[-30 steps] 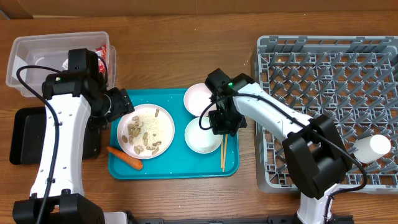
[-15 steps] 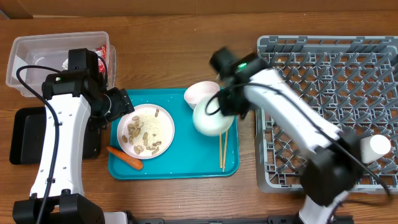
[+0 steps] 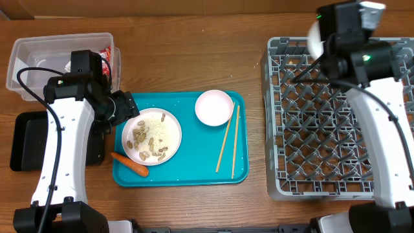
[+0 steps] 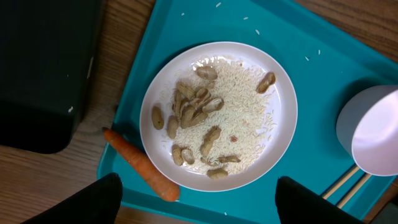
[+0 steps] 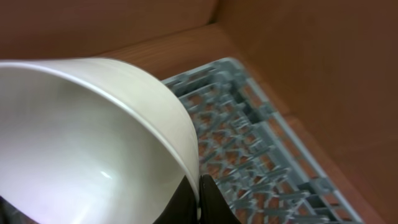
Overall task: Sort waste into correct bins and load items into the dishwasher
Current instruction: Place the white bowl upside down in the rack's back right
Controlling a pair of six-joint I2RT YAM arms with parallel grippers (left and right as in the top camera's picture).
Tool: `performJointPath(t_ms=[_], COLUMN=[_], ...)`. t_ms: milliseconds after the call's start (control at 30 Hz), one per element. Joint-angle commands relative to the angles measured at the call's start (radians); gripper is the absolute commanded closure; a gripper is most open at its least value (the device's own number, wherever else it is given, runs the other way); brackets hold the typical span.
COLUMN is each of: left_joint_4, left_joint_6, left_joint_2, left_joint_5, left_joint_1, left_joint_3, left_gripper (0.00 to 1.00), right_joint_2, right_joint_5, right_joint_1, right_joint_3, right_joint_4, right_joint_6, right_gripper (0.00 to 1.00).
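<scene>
The white plate (image 3: pixel 152 136) with rice and peanut shells (image 4: pixel 198 106) sits on the teal tray (image 3: pixel 187 173), with the carrot (image 3: pixel 129 164) at its front left. My left gripper (image 3: pixel 124 107) hovers open and empty by the plate's left edge; the left wrist view (image 4: pixel 205 208) shows the plate (image 4: pixel 273 149) and carrot (image 4: pixel 140 165) between its fingers. My right gripper (image 3: pixel 321 46) is shut on the rim of a white bowl (image 5: pixel 81 143), held high over the grey rack (image 3: pixel 323 129). A second bowl (image 3: pixel 214 107) and the chopsticks (image 3: pixel 227 140) lie on the tray. The cup is hidden.
The clear tub (image 3: pixel 39 48) at the back left holds the red wrapper (image 3: pixel 110 57) and something white. The black tray (image 3: pixel 26 139) lies beside the teal tray's left edge, under my left arm. The rack (image 5: pixel 249 143) fills the right side.
My right gripper lifted one white bowl off the teal tray and carried it up and right to above the rack's far edge. The chopsticks shifted to a slant. My left arm stayed still.
</scene>
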Motion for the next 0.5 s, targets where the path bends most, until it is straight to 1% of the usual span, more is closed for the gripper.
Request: performJointPath(t_ms=[0, 133, 467], left_joint_4=[0.001, 0.002, 0.005], left_joint_6=[0.021, 0.021, 0.02], left_joint_2=[-0.022, -0.022, -0.022], left_joint_5=[-0.014, -0.014, -0.014], left_joint_1=[0.002, 0.002, 0.002], left_joint_3=[0.011, 0.011, 0.011], left_gripper=[0.19, 0.19, 0.19], right_joint_2=[0.025, 0.055, 0.232], right_joint_5=[0.22, 0.356, 0.475], right_joint_1=[-0.082, -0.159, -0.344], right_joint_3=[-0.04, -0.093, -0.128], right_joint_4=[0.044, 0.113, 0.177], right_joint_6=[0.041, 0.047, 0.028], right_gripper=[0.96, 0.96, 0.96])
